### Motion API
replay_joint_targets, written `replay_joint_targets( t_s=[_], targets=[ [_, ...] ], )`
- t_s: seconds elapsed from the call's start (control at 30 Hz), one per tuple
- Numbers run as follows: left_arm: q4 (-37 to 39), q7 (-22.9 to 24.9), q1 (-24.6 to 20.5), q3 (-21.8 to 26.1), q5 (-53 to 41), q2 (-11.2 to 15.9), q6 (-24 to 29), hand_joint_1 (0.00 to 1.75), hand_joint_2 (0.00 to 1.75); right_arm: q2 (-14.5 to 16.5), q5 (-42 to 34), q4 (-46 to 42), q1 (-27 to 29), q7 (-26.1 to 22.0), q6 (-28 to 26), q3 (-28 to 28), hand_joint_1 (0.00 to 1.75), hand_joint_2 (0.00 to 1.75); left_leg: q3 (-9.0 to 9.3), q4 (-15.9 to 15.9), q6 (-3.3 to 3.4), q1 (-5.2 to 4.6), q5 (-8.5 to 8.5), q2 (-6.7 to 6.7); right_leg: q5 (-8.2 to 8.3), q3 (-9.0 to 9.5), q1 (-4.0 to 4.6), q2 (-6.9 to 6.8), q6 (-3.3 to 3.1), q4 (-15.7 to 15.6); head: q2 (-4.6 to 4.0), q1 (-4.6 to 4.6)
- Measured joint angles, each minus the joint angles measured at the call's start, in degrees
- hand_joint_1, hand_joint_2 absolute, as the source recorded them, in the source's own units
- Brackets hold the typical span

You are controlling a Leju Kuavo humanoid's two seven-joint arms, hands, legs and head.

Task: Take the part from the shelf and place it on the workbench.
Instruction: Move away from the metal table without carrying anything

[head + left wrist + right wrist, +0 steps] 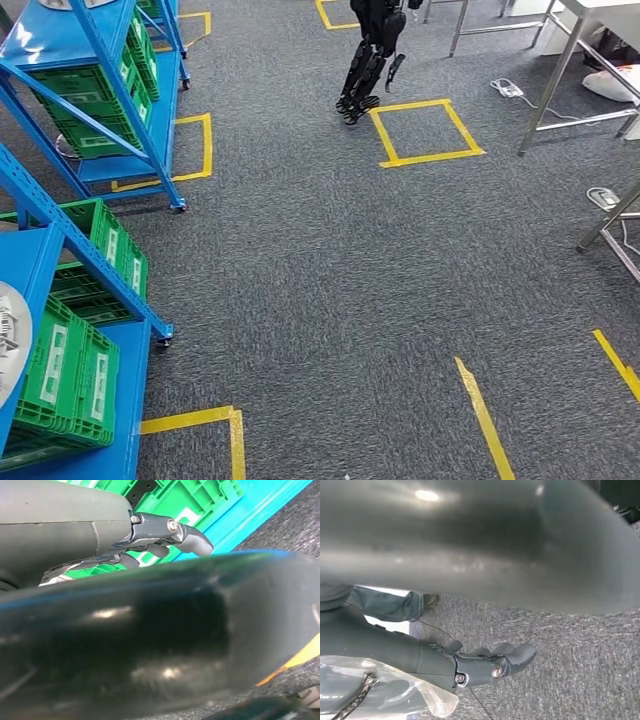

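Flooring: grey carpet [317,300].
Floor markings: yellow tape square [426,131] mid-room; further yellow tape strips [483,415] nearer the camera.
Crates: green plastic crates [64,375] in blue racking, white labels facing out.
Second robot: black humanoid [373,55] standing just beside the tape square.
Cabling: white power strip [509,89] on carpet near metal legs [555,85].
Person: jeans-clad leg [388,605], in the right wrist view.

A round silvery metal part [9,340] lies flat on the top level of the near blue shelf [75,245] (cut off by the picture's left edge). Green crates [64,385] sit on the shelf's lower level beneath it.
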Motion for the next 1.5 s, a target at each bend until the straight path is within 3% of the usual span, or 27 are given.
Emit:
replay_joint_targets(
  t_s=[0.07, 0.17, 0.2, 0.23, 0.27, 0.33, 0.4, 0.5, 0.57, 0.67, 0.7, 0.73, 0.77, 0.83, 0.9, 1.07, 1.13, 1.2, 1.23, 1.27, 1.37, 1.43, 1.5],
  targets=[
    [-0.2, 0.0, 0.0, -0.4, 0.0, 0.0, 0.1, 0.0, 0.0, 0.0, 0.2, 0.0, -0.1, -0.1, 0.0, -0.1, 0.0, 0.0, 0.42, -0.7, 0.35, 0.36, 0.32, -0.1, -1.91, -1.08, -0.08, 0.72, 0.61, 2.7, 0.0, 0.07],
    [-0.3, 0.1, -0.2, -0.7, 0.1, 0.1, 0.2, 0.0, 0.0, 0.0, 0.4, 0.2, -0.2, -0.3, 0.0, -0.5, 0.0, 0.0, 0.51, -0.8, 0.61, 0.48, 0.33, -0.15, -6.74, -6.86, -0.46, 1.41, 1.34, 13.4, 0.0, 0.09],
    [-0.3, 0.1, -0.1, -0.7, 0.1, 0.1, 0.2, 0.0, 0.0, 0.0, 0.5, 0.3, -0.2, -0.3, 0.0, -0.6, 0.0, 0.0, 0.58, -0.8, 0.61, 0.51, 0.26, -0.2, -7.03, -8.35, -0.6, 1.42, 1.55, 15.8, 0.0, 0.07],
    [-0.3, 0.2, -0.1, -0.7, 0.2, 0.1, 0.2, 0.0, 0.0, 0.0, 0.5, 0.4, -0.2, -0.3, 0.0, -0.7, 0.0, 0.0, 0.68, -0.8, 0.57, 0.56, 0.16, -0.28, -6.24, -8.92, -0.73, 1.42, 1.72, 16.2, 0.0, 0.08],
    [-0.3, 0.2, -0.1, -0.7, 0.2, 0.1, 0.2, 0.0, 0.0, 0.0, 0.5, 0.4, -0.2, -0.3, 0.0, -0.9, 0.0, 0.0, 0.88, -0.8, 0.44, 0.65, 0.02, -0.39, -4.29, -8.21, -0.88, 1.42, 1.86, 14.0, 0.0, 0.08],
    [-0.5, 0.2, -0.1, -0.7, 0.2, 0.1, 0.2, 0.0, 0.0, 0.0, 0.6, 0.5, -0.3, -0.3, 0.1, -1.0, 0.0, 0.0, 1.38, -0.7, -0.08, 0.74, -0.42, -0.61, 0.04, -4.77, -1.16, 1.52, 2.06, 6.2, 0.0, 0.1],
    [-0.6, 0.4, -0.1, -0.7, 0.3, 0.2, 0.2, 0.0, 0.0, 0.0, 0.8, 0.6, -0.4, -0.4, 0.1, -1.2, 0.0, 0.0, 1.61, -0.5, -0.79, 0.65, -0.84, -0.84, 1.99, -2.13, -1.19, 1.78, 1.71, 0.9, 0.0, 0.02],
    [-0.9, 0.5, -0.1, -0.8, 0.3, 0.3, 0.2, 0.0, 0.0, 0.0, 1.4, 0.9, -0.6, -0.6, 0.4, -1.5, 0.0, 0.0, 1.56, -0.4, -1.6, 0.79, -1.0, -0.96, 2.08, -1.68, -0.95, 1.87, 0.65, 0.2, 0.0, -0.02],
    [-1.1, 0.5, 0.0, -0.8, 0.4, 0.3, 0.2, 0.0, 0.0, 0.0, 1.7, 1.0, -0.7, -0.9, 0.6, -1.7, 0.0, 0.0, 0.75, 1.6, -2.09, 0.98, -2.47, -0.83, 2.17, -1.62, -1.03, 1.7, -0.01, 0.0, 0.0, -0.07],
    [-1.3, 0.5, 0.0, -0.8, 0.5, 0.4, 0.2, 0.0, 0.0, 0.0, 2.2, 1.2, -1.0, -1.2, 0.7, -2.2, 0.0, 0.0, -4.42, 12.3, -2.51, 1.04, -7.58, -0.69, 1.94, -1.49, -0.96, 1.35, -0.69, -0.1, 0.0, -0.13],
    [-1.3, 0.5, 0.1, -0.8, 0.5, 0.4, 0.2, 0.0, 0.0, 0.0, 2.3, 1.3, -1.0, -1.3, 0.7, -2.3, 0.0, 0.0, -6.07, 15.4, -2.53, 1.04, -8.42, -0.69, 1.83, -1.4, -0.88, 1.27, -0.79, -0.1, 0.0, -0.13],
    [-1.3, 0.5, 0.2, -0.8, 0.5, 0.4, 0.2, 0.0, 0.0, 0.0, 2.3, 1.4, -1.1, -1.3, 0.7, -2.5, 0.0, 0.0, -6.91, 16.7, -2.49, 1.04, -8.13, -0.69, 1.7, -1.24, -0.82, 1.24, -0.85, -0.1, 0.0, -0.12],
    [-1.3, 0.5, 0.3, -0.8, 0.6, 0.4, 0.2, 0.0, 0.0, 0.0, 2.4, 1.5, -1.1, -1.3, 0.7, -2.6, 0.0, 0.0, -6.62, 15.6, -2.38, 1.03, -6.61, -0.69, 1.55, -0.98, -0.78, 1.23, -0.86, -0.1, 0.0, -0.12],
    [-1.3, 0.5, 0.3, -0.8, 0.6, 0.5, 0.2, 0.0, 0.0, 0.0, 2.5, 1.7, -1.1, -1.3, 0.7, -2.7, 0.0, 0.0, -3.71, 8.5, -1.9, 0.97, -2.03, -0.59, 1.14, -0.47, -0.74, 1.25, -0.77, -0.1, 0.0, -0.13],
    [-1.4, 0.5, 0.3, -0.8, 0.6, 0.6, 0.2, 0.0, 0.0, 0.0, 2.5, 1.8, -1.2, -1.4, 0.7, -2.8, 0.0, 0.0, -1.07, 2.4, -1.42, 0.71, 0.17, -0.39, 0.67, -0.39, -0.57, 1.23, -0.4, 0.0, 0.0, -0.09],
    [-1.6, 0.5, 0.4, -0.8, 0.6, 0.7, 0.2, 0.0, 0.0, 0.0, 2.6, 2.0, -1.6, -1.4, 0.7, -2.8, 0.0, 0.0, 0.16, -0.2, -0.23, 0.65, 0.08, -0.37, -0.67, -0.82, -0.71, 1.24, 1.13, 1.2, 0.0, 0.02],
    [-1.7, 0.5, 0.4, -0.8, 0.6, 0.7, 0.2, 0.0, 0.0, 0.0, 2.7, 2.2, -1.7, -1.4, 0.7, -2.8, 0.0, 0.0, 0.51, -0.6, 0.25, 0.77, 0.06, -0.34, -3.63, -3.66, -0.8, 1.43, 1.59, 6.8, 0.0, 0.09],
    [-1.7, 0.5, 0.4, -0.8, 0.6, 0.7, 0.2, 0.0, 0.0, 0.0, 2.8, 2.3, -1.8, -1.5, 0.8, -2.9, 0.0, 0.0, 0.67, -0.6, 0.49, 0.74, -0.2, -0.33, -6.32, -8.01, -0.86, 1.47, 1.87, 14.3, 0.0, 0.1],
    [-1.7, 0.5, 0.4, -0.8, 0.7, 0.7, 0.2, 0.0, 0.0, 0.0, 2.9, 2.4, -1.8, -1.5, 0.8, -3.0, 0.0, 0.0, 0.83, -0.6, 0.53, 0.72, -0.37, -0.35, -6.28, -9.4, -0.87, 1.47, 1.94, 16.2, 0.0, 0.09],
    [-1.7, 0.5, 0.4, -0.8, 0.7, 0.7, 0.2, 0.0, 0.0, 0.0, 3.0, 2.5, -1.8, -1.6, 0.8, -3.1, 0.0, 0.0, 1.11, -0.5, 0.48, 0.73, -0.59, -0.41, -4.93, -9.62, -0.88, 1.46, 1.96, 15.7, 0.0, 0.11],
    [-1.8, 0.5, 0.4, -0.8, 0.7, 0.7, 0.2, 0.0, 0.0, 0.0, 3.1, 2.6, -1.9, -1.7, 0.8, -3.4, 0.0, 0.0, 2.31, -0.5, -0.05, 0.67, -1.58, -0.62, 1.55, -5.23, -0.82, 1.49, 1.66, 5.0, 0.0, 0.11],
    [-1.9, 0.5, 0.4, -0.8, 0.7, 0.7, 0.3, 0.0, 0.0, 0.0, 3.1, 2.7, -2.0, -1.8, 0.8, -3.5, 0.0, 0.0, 2.66, -0.4, -0.62, 0.48, -2.09, -0.69, 2.62, -3.1, -0.71, 1.59, 1.17, 1.1, 0.0, 0.04],
    [-1.9, 0.5, 0.4, -0.7, 0.7, 0.7, 0.3, 0.0, 0.0, 0.0, 3.2, 2.8, -2.0, -1.8, 0.8, -3.7, 0.0, 0.0, 2.75, -0.5, -1.13, 0.48, -2.23, -0.73, 2.38, -2.73, -0.6, 1.67, 0.56, 0.8, 0.0, -0.01]
  ],
)
